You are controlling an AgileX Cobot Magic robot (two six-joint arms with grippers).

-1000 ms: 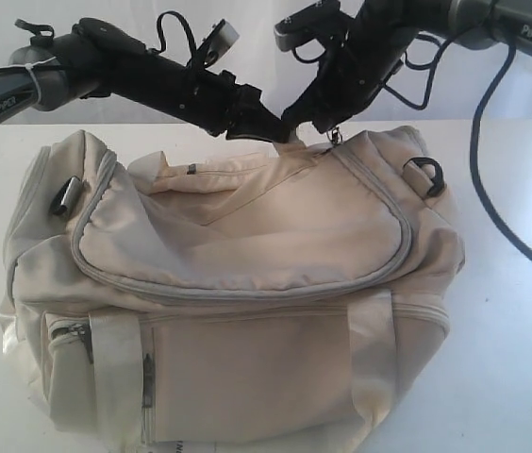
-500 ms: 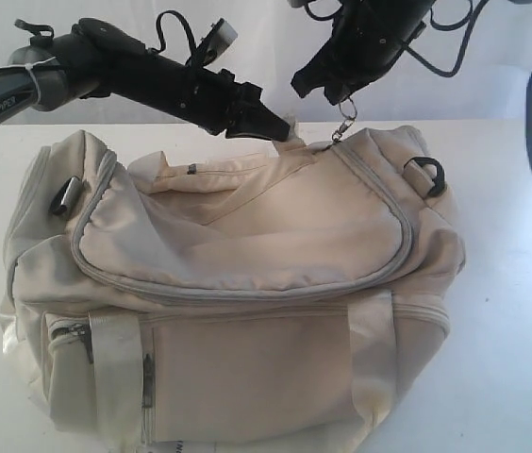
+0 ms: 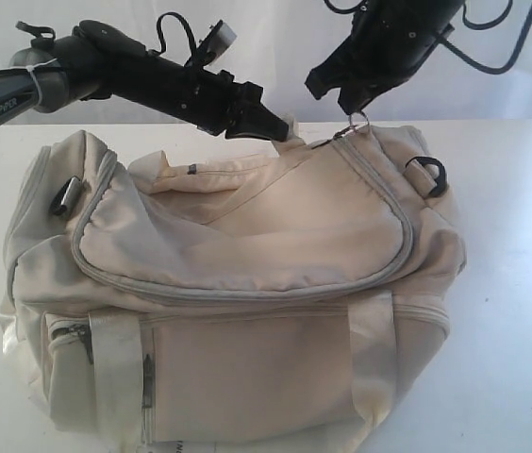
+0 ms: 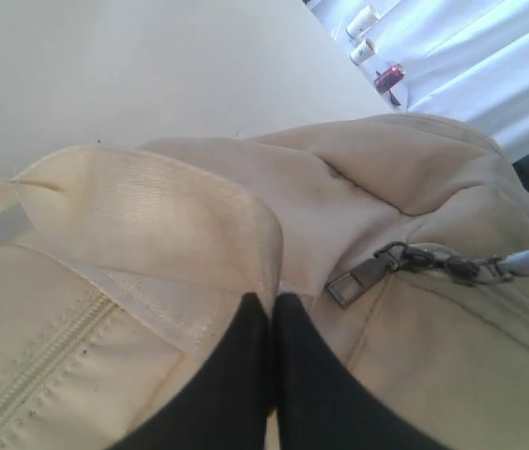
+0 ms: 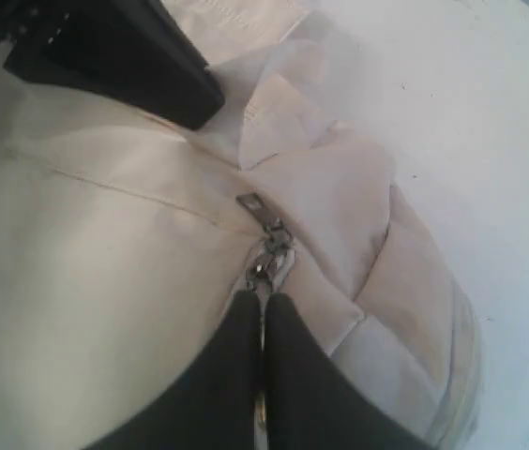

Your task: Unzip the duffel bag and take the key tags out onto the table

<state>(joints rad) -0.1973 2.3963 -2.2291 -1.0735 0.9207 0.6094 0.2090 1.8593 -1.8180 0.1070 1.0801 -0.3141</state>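
Observation:
The cream-beige duffel bag (image 3: 247,283) lies on the white table (image 3: 516,302) with its curved grey top zipper (image 3: 247,293) closed along the front. My left gripper (image 3: 280,132) is shut on a fold of pale fabric at the bag's top rear edge (image 4: 199,225). My right gripper (image 3: 354,106) is shut on the metal zipper pull (image 5: 264,267) at the bag's top right end, with the ring (image 3: 357,121) hanging just below the fingers. A second grey pull (image 4: 363,277) lies flat beside the left fingers (image 4: 236,375). The key tags are hidden.
A black D-ring (image 3: 426,175) sticks out at the bag's right end, and a side pocket with a zip pull (image 3: 77,335) is at the front left. Two cups (image 4: 363,21) and a red can (image 4: 389,77) stand beyond the table's far edge.
My right gripper has lifted off the bag top and shifted right, drawing the zipper pull up with it. The left gripper keeps its pinch in the same place.

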